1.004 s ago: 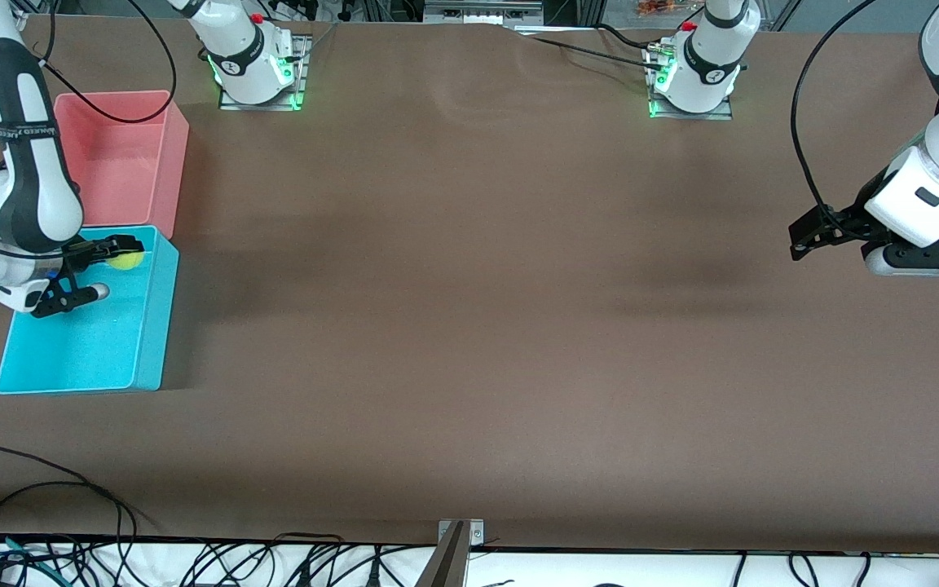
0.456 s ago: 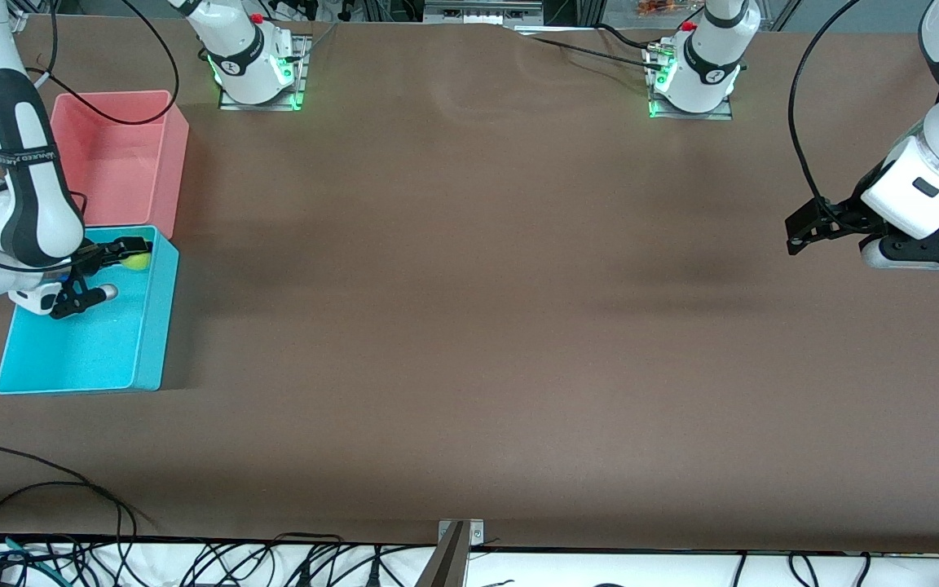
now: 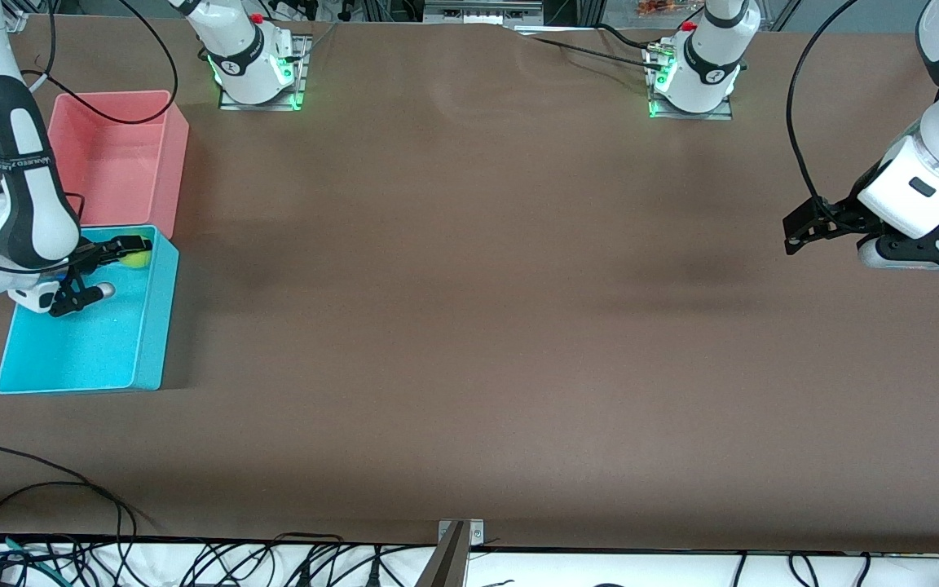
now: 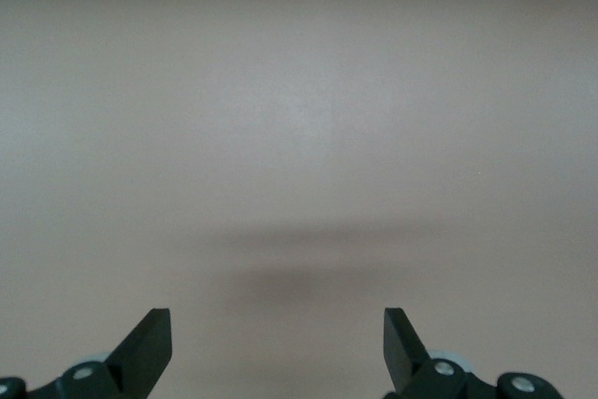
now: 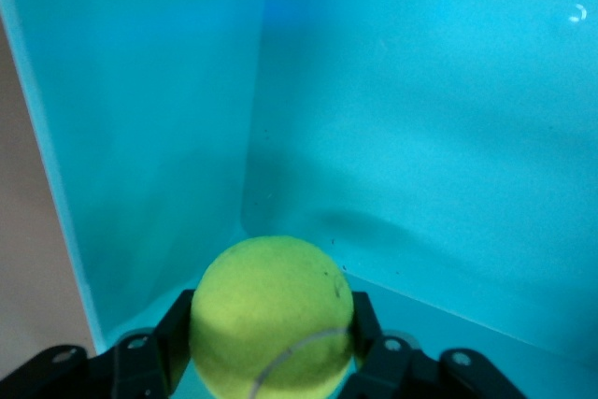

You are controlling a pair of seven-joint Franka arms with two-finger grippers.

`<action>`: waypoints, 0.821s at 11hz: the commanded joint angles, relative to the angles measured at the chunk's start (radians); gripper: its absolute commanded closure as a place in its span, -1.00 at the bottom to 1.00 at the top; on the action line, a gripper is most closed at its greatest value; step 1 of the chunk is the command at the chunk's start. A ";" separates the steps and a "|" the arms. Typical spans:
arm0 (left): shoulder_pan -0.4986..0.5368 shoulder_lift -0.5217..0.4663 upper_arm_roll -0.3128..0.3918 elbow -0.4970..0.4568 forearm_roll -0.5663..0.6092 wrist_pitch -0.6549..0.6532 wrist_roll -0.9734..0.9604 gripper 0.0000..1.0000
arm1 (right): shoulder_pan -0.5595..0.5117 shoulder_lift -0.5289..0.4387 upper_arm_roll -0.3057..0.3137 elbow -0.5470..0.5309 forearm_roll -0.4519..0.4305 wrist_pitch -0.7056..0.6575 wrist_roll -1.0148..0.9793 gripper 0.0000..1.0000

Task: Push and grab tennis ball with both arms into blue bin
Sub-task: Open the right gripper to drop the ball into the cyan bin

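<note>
The tennis ball (image 3: 140, 261) is yellow-green and sits between the fingers of my right gripper (image 3: 129, 251), which is shut on it. They are low inside the blue bin (image 3: 86, 359), at the corner nearest the pink bin. In the right wrist view the ball (image 5: 271, 310) fills the jaws of the right gripper (image 5: 271, 329), above the bin's cyan floor and walls (image 5: 168, 91). My left gripper (image 3: 797, 235) is open and empty over bare table at the left arm's end. In the left wrist view the left gripper (image 4: 277, 348) shows only brown table between its fingers.
A pink bin (image 3: 123, 155) stands touching the blue bin, farther from the front camera. Both arm bases (image 3: 256, 65) (image 3: 694, 73) glow green along the table's back edge. Cables (image 3: 46, 489) lie at the near edge. The brown table (image 3: 469, 310) lies between the arms.
My right gripper has shifted slightly with the ball, staying inside the blue bin. My left gripper has drifted a little away from the front camera.
</note>
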 commanded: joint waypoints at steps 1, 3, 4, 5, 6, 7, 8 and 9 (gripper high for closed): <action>-0.025 0.006 0.013 0.044 0.012 -0.026 0.005 -1.00 | -0.014 0.016 0.009 0.060 0.022 -0.040 -0.012 -1.00; -0.025 0.003 0.005 0.053 0.016 -0.032 0.006 -1.00 | -0.014 0.016 0.009 0.110 0.020 -0.116 -0.008 -1.00; -0.023 0.004 0.004 0.076 0.022 -0.037 0.006 -1.00 | -0.013 0.014 0.009 0.145 0.020 -0.162 -0.003 -1.00; -0.023 0.004 0.004 0.099 0.018 -0.054 0.006 -1.00 | -0.011 0.010 0.009 0.187 0.019 -0.204 0.008 -1.00; -0.023 0.004 0.002 0.108 0.012 -0.057 0.006 -1.00 | -0.010 0.006 0.009 0.231 0.010 -0.256 0.037 -1.00; -0.020 0.003 -0.002 0.110 0.010 -0.057 0.006 -1.00 | -0.005 0.005 0.010 0.280 0.006 -0.306 0.072 -1.00; -0.014 0.001 -0.005 0.110 0.009 -0.069 0.006 -1.00 | 0.006 0.003 0.013 0.334 0.002 -0.339 0.109 -1.00; -0.014 -0.008 -0.014 0.110 0.009 -0.077 0.006 -1.00 | 0.015 -0.006 0.013 0.377 -0.009 -0.354 0.139 -1.00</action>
